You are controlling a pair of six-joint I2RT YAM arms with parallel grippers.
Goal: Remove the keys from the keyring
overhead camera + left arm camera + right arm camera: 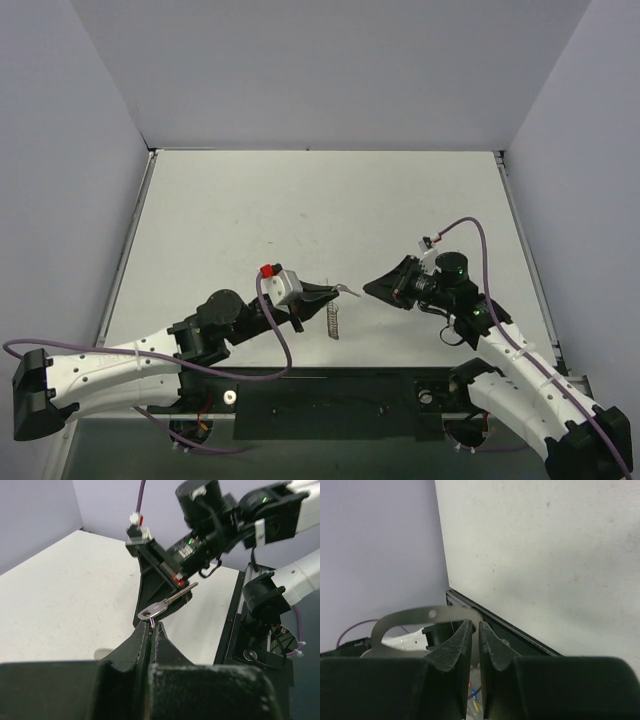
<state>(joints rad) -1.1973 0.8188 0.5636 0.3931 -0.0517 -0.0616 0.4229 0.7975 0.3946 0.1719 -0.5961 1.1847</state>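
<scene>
The left gripper [152, 630] is pressing its two black fingers together on the thin pale wire keyring [151, 623], of which only a small loop is showing just above the fingertips. The small slim silver metal key [165, 605] is hanging on that loop. It is sticking out past the fingertips, slanting up and away from them with its head nearest the fingers and its blade pointing toward the right arm.

From the top view, the key [347, 290] is lying in the air between the two grippers, and the short silvery linked chain [333, 320] is dangling straight down from the left gripper [325, 293] toward the white table [300, 200]. The right gripper [368, 288] is pointing in from the other side, well below the key; they are not touching.

In the right wrist view the right gripper [475, 627] is showing its black fingers drawn together, with only a thin slit between them and nothing in it.

A red and white connector [268, 270] is sitting on the left wrist. A white band [260, 530] is wrapping the right arm. Any marking on either is too small to read.
</scene>
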